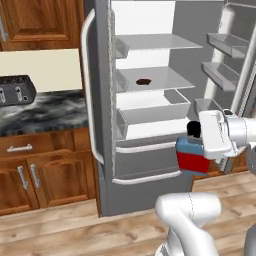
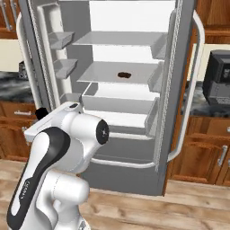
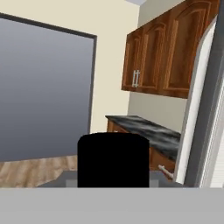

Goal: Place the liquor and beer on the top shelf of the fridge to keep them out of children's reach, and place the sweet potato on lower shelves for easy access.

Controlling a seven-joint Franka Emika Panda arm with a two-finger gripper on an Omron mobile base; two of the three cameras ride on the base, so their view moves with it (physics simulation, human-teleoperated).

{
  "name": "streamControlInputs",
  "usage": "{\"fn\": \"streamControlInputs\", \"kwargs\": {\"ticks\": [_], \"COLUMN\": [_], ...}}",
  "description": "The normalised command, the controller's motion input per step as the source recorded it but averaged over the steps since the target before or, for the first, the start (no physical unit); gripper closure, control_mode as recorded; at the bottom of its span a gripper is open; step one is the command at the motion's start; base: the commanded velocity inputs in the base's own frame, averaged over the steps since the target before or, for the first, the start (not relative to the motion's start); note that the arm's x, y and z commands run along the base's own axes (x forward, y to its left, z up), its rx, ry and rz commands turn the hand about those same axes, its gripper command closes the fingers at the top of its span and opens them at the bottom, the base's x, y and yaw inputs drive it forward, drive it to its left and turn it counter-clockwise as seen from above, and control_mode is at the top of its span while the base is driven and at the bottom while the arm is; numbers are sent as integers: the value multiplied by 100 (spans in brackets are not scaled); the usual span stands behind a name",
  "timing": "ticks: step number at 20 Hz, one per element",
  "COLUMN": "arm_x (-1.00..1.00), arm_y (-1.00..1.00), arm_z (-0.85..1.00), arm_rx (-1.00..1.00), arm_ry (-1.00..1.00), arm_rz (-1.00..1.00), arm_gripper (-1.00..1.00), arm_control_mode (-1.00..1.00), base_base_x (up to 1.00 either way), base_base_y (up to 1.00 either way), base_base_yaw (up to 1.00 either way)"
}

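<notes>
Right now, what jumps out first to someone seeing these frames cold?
The open fridge fills the middle, its top shelf bare and a small dark sweet potato on the shelf below. In front of it, low and to the right in the left base view, the gripper holds the red-and-blue liquor by its side. The bottle's black cap blocks the lower middle of the hand view.

no readable text, no labels, no brands, no numbers

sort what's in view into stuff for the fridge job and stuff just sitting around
For the job:
- liquor, held in the hand
- sweet potato, lying on a middle shelf
- fridge, open
- top shelf

Just lying about:
- toaster
- coffee machine
</notes>
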Motion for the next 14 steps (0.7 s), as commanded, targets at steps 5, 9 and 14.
{"fn": "streamControlInputs", "kwargs": {"ticks": [5,9,14], "arm_x": [0,0,0], "arm_y": [0,0,0], "arm_z": [0,0,0], "arm_rx": [0,0,0], "arm_ry": [0,0,0], "arm_rz": [0,0,0], "arm_gripper": [100,100,100], "arm_control_mode": [100,100,100], "base_base_x": [67,62,60], "base_base_y": [3,3,8], "base_base_yaw": [-13,-11,-12]}}
